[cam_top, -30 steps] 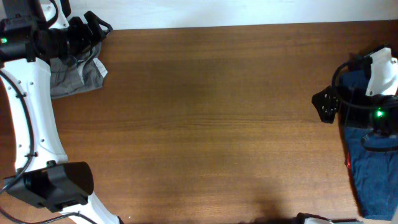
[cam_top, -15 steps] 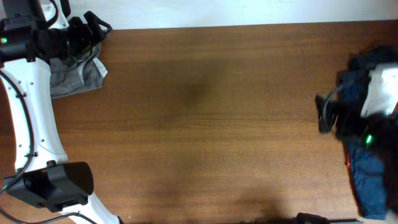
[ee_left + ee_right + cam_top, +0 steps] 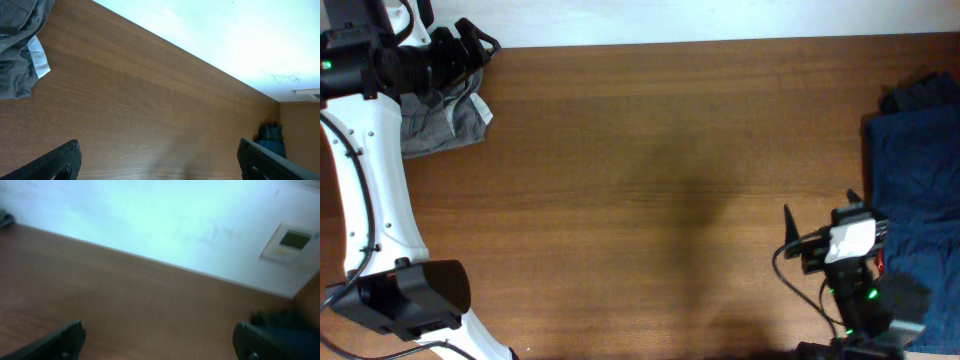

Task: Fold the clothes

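Clothes (image 3: 450, 124) crumpled far-L, axis unclear

- The left arm (image 3: 368, 170) rises from its black base (image 3: 405, 296) at the lower left of the overhead view. Its white link runs along the left edge to the top-left corner.
- Its black wrist bends right there, and the left gripper (image 3: 472, 42) points right.
- In the left wrist view the two dark fingers (image 3: 60, 159) sit at the bottom corners, spread wide apart.
- The right arm (image 3: 865, 295) stands at the lower right of the overhead view, with a green light lit on it.
- The right gripper (image 3: 817, 222) points away from its base and slightly left.
- The right wrist view is blurred; its fingers (image 3: 62, 341) show at the bottom corners, wide apart.
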`<state>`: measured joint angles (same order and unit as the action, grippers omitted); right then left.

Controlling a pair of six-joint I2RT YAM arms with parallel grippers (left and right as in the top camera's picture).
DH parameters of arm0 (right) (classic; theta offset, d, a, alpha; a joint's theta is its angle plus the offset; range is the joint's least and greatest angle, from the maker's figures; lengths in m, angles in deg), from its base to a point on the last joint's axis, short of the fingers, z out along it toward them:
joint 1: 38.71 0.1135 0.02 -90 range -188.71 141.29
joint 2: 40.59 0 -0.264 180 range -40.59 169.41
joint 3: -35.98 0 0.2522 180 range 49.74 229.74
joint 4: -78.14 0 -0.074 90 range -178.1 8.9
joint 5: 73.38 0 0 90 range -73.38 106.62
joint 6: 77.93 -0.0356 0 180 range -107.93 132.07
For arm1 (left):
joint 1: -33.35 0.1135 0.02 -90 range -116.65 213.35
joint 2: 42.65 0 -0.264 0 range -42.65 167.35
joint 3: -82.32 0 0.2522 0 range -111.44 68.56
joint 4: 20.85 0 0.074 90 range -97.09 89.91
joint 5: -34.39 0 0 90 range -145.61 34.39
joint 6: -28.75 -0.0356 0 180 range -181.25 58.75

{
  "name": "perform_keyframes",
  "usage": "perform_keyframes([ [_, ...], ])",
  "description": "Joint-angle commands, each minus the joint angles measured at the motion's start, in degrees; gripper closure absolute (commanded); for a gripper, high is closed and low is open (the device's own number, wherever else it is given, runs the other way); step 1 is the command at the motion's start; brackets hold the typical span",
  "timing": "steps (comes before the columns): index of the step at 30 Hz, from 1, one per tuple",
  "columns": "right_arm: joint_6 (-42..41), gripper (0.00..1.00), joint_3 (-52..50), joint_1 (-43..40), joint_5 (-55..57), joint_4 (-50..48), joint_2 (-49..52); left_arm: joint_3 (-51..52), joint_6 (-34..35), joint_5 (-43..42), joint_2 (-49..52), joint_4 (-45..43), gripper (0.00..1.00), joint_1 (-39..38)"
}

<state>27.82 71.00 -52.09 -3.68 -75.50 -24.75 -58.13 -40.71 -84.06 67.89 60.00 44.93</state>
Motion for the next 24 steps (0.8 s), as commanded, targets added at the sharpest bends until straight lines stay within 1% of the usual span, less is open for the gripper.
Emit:
perform_keyframes([
  [1, 1.2, 0.01, -8.11, 1.77, -0.66, -6.23, -6.54, -0.26, -1.09, 0.02, 0.13, 0.09, 0.01, -0.07],
  [5, 1.42, 0.01, -13.29, 4.76, 1.66, -9.64, -11.37, -0.26, -1.09, 0.02, 0.13, 0.09, 0.01, -0.09],
  [13, 1.4, 0.01, -15.39, 10.08, 12.26, -9.9, -14.99, -0.26, -1.09, 0.02, 0.13, 0.09, 0.01, -0.07],
  [18, 0.9, 0.01, -15.78, 10.8, 13.73, -9.88, -15.65, -0.26, -1.09, 0.02, 0.13, 0.07, 0.01, -0.07],
  [24, -4.26, 0.01, -18.43, 10.8, 13.94, -10.29, -15.65, -0.26, -1.09, 0.02, 0.13, 0.09, 0.01, -0.07],
])
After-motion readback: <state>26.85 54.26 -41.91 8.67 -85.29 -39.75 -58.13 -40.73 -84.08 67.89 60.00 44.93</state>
